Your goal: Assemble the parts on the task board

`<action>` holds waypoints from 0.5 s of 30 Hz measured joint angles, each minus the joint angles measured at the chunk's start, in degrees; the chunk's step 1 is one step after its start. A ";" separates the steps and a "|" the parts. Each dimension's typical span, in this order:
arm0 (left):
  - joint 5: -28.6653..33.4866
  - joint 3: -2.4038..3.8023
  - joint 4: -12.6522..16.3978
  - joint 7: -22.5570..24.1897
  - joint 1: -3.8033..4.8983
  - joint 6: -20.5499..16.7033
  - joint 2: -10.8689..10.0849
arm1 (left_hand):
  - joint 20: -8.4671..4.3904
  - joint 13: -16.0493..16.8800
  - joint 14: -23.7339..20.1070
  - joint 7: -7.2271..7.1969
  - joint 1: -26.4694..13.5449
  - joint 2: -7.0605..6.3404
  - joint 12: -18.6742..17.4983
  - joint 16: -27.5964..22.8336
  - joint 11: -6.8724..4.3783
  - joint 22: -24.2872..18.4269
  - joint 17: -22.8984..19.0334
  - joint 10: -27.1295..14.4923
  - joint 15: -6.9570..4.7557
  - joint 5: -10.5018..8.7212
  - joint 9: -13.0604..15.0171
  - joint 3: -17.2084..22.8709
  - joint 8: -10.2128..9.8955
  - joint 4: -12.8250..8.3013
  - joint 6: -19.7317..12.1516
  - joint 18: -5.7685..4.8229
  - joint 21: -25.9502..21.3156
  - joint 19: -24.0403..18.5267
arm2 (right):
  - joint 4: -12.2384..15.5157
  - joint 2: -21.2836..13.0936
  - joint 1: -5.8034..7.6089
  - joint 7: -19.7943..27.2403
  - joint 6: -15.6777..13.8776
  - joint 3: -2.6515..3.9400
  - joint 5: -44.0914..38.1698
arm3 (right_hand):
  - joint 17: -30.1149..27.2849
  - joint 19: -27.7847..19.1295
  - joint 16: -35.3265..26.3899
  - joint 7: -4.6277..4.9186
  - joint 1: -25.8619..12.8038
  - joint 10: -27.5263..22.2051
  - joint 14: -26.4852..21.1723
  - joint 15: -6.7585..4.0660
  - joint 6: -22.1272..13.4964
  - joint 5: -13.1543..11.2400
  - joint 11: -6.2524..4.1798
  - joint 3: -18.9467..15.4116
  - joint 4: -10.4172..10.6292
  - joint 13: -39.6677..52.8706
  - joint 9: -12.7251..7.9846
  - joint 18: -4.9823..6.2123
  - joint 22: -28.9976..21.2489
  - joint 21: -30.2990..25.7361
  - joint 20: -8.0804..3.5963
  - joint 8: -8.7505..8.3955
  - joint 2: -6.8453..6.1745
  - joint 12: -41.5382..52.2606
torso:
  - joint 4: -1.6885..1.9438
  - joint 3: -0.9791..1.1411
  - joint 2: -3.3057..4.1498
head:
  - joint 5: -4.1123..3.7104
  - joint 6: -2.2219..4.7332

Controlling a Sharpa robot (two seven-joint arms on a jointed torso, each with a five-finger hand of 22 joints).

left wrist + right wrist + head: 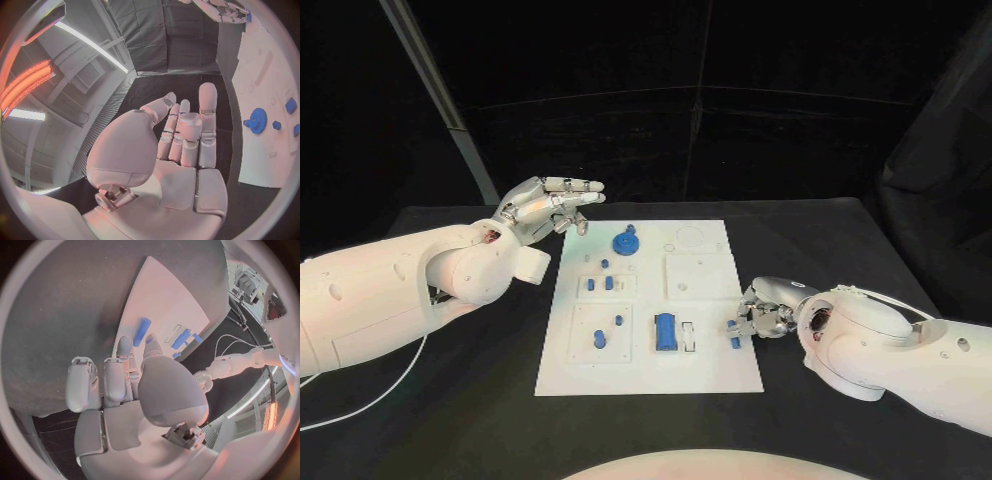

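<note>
In the head view, the task board (651,305) lies in the middle of the black bench (848,240). The right hand (764,312) sits at the board's right edge, lower right of centre in the frame, its fingers (738,325) curled in around a small blue part (734,341); it seems pinched there, though the contact is too small to be sure. Just left of those fingers lies the long blue block (668,333), its long axis running up and down the frame. So the right hand is much the nearer to it. The left hand (548,205) hovers at upper left, off the board's top left corner, fingers apart and holding nothing. The blue gear (626,243) stands near the board's top edge, the closest part to that hand. Smaller blue pegs (600,284) stand in the recessed panels on the board's left half.

In the left wrist view, the left hand's fingers (187,132) stretch out side by side, empty, with the gear (256,120) on the board at the right of the frame.

In the right wrist view, the right hand's fingers (125,347) point toward the small blue part just beyond their tips, upper centre.
</note>
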 measured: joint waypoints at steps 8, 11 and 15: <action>-0.12 0.00 0.00 -0.06 0.00 0.09 -0.04 | 0.00 0.00 0.00 0.00 0.00 0.00 0.00 0.00 0.00 0.01 0.00 0.00 0.00 0.00 0.00 0.00 0.00 0.00 0.00 0.00 0.00 0.00 | -0.37 0.75 0.14 -0.61 1.92 0.16 -0.90 | 0.29 0.00 0.00 0.02 0.88 0.34 0.00 0.00 0.03 0.33 -0.08 -0.14 -0.65 1.25 0.50 0.00 0.32 0.00 0.00 0.11 0.15 1.43 | -0.01 -0.03 -0.01 | 0.09 -0.22; -0.15 -0.01 0.00 -0.09 0.00 0.12 -0.05 | 0.00 0.00 0.00 0.00 0.00 0.00 0.00 0.00 0.00 0.01 0.00 0.00 0.00 0.00 0.00 0.00 0.00 0.00 0.00 0.00 0.00 0.00 | -0.48 1.09 0.20 -0.91 2.58 0.20 -1.54 | 0.41 0.00 0.00 -0.02 1.65 0.62 0.00 0.00 0.20 0.33 0.00 -0.14 -1.11 1.99 0.75 0.00 0.40 0.00 0.00 0.00 0.15 2.27 | -0.03 -0.04 -0.02 | 0.09 -0.27; -0.19 -0.01 0.00 -0.12 0.00 0.16 -0.06 | 0.00 0.00 0.00 0.00 0.00 0.00 0.00 0.00 0.00 0.01 0.00 0.00 0.00 0.00 0.00 0.00 0.00 0.00 0.00 0.00 0.00 0.00 | -0.71 2.09 0.22 -1.42 3.54 0.27 -3.15 | 0.70 0.21 0.00 0.04 3.28 0.62 0.00 0.00 0.46 0.33 0.00 0.08 -2.29 2.71 1.08 0.00 0.64 0.00 -0.22 -0.06 -0.01 2.82 | -0.04 -0.04 -0.03 | 0.09 -0.29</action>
